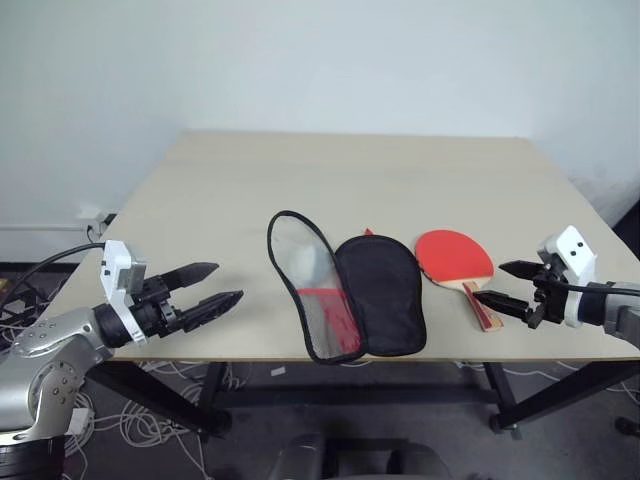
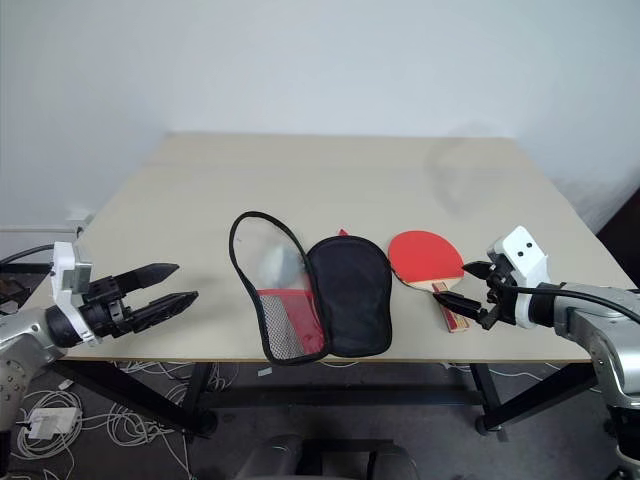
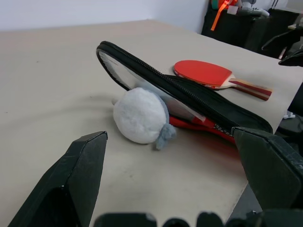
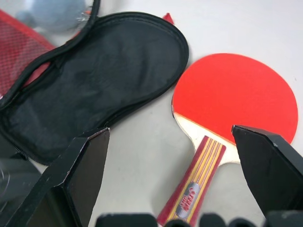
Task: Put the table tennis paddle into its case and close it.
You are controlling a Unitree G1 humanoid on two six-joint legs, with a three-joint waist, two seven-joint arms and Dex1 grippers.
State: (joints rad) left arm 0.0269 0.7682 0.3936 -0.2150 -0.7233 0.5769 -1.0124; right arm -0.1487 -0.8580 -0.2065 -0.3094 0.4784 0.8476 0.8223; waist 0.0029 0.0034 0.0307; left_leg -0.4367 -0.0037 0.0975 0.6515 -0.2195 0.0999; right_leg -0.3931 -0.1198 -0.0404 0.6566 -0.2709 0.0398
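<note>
- Table tennis paddle (image 1: 456,257): handle points toward right gripper (image 1: 497,283), just beside it (jaws wide, empty).
- Case (image 1: 345,288): unzipped, between the arms.
- Left gripper (image 1: 212,289): wide, empty, farther off.

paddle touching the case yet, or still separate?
Touching. The right wrist view shows the blade of the table tennis paddle meeting the black edge of the case; the paddle lies flat beside it.
</note>
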